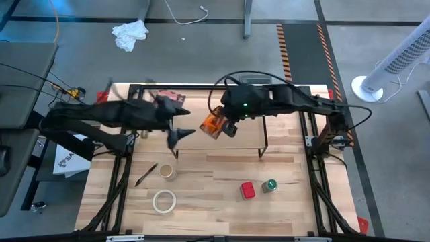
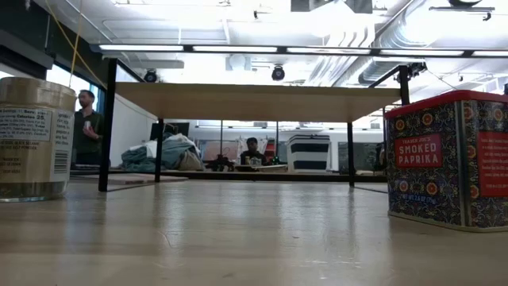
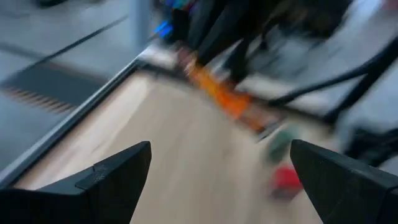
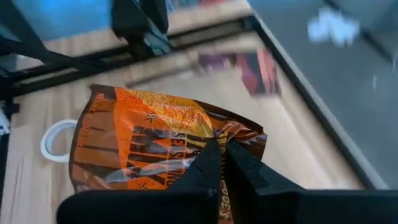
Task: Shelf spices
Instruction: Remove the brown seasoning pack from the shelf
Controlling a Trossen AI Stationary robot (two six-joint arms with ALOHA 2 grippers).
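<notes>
My right gripper point(image 1: 227, 128) is shut on the flat orange-brown packet point(image 1: 211, 124), raised over the middle of the shelf point(image 2: 254, 102), a low wooden board on thin black legs. My left gripper point(image 1: 178, 134) hangs open and empty just left of the packet; its wrist view is blurred. Three other spices stand on their bases on the table in front of the shelf. They are the tan-lidded jar point(image 1: 166, 172), the red square tin point(image 1: 248, 190) and the green-lidded jar point(image 1: 269, 185). My right gripper point(image 4: 224, 149) pinches the packet's crumpled edge point(image 4: 239, 138) between its two fingers. It comes from the table's right side, slanting down. The packet point(image 4: 155, 143) sticks out past the fingertips toward the table's left, lifted clear of shelf and table.
A white tape roll point(image 1: 164, 201) and a dark pen point(image 1: 146, 174) lie at the front left of the table. A dark maroon packet point(image 1: 168, 96) lies at the far edge. In the low view, people sit and stand in the room behind.
</notes>
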